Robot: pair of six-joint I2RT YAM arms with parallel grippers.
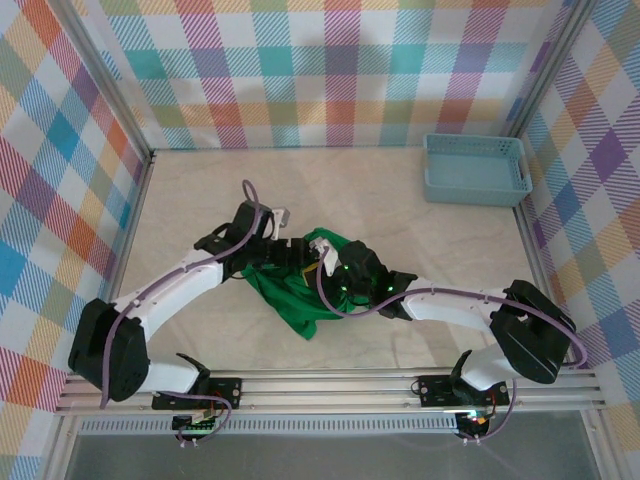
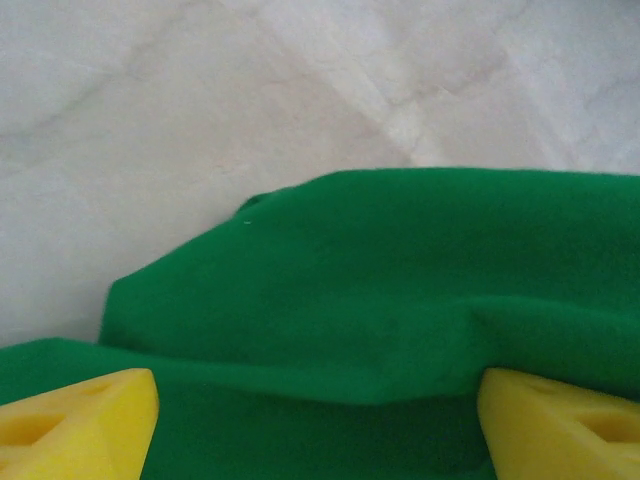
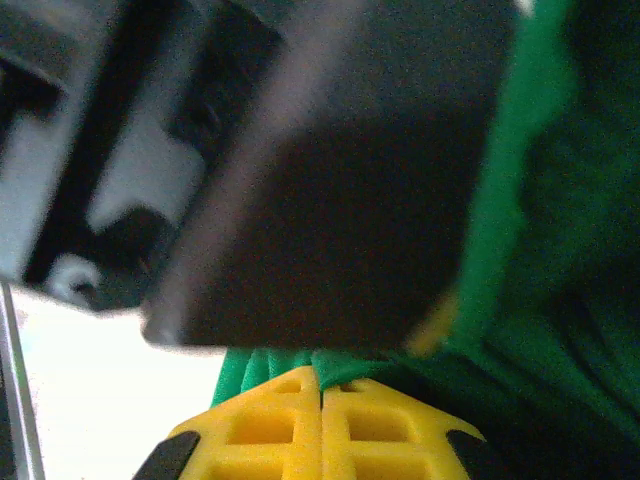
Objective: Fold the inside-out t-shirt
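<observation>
The inside-out t-shirt lies bunched in a loose green heap on the table, well apart from the light blue basket and nearer the arms' bases than the basket is. The left gripper hangs just over a smooth fold of it, with its yellow fingers spread wide and nothing between them. The right gripper has its fingers pressed together, seemingly pinching a few pleats of green cloth at the tips. The shirt looks light, limp and easily creased; it should sag and slide wherever it is unsupported. It is likely best taken at an edge, such as a hem or shoulder seam, not in the middle of the crumpled heap.
</observation>
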